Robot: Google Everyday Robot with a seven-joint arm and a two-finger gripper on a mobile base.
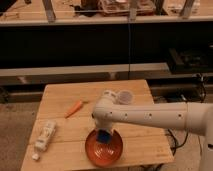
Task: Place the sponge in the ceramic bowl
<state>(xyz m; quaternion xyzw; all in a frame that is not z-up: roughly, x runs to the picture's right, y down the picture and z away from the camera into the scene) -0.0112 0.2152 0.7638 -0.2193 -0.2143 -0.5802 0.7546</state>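
Camera view: a light wooden slatted tabletop stands before dark shelving; the robot's white arm reaches in from the right edge, bends at a rounded joint over the middle of the tabletop and points down; its dark gripper hangs just over the far inner side of the wide, shallow, round orange-red ceramic bowl, which sits at the near edge of the tabletop; the jaws are opening at the small bright blue rectangular sponge, letting it go; the sponge is inside the outline of the ceramic bowl, low over its far half, and I cannot tell whether it touches the glaze; a small translucent whitish cup stands behind the arm's joint, toward the far side of the tabletop; a slim orange carrot-shaped piece lies tilted to the left of the arm, well apart from the bowl; a white oblong bottle-like object lies on its side near the left edge, with a tiny white bit just beside its near end; dark cables hang off to the right of the tabletop.
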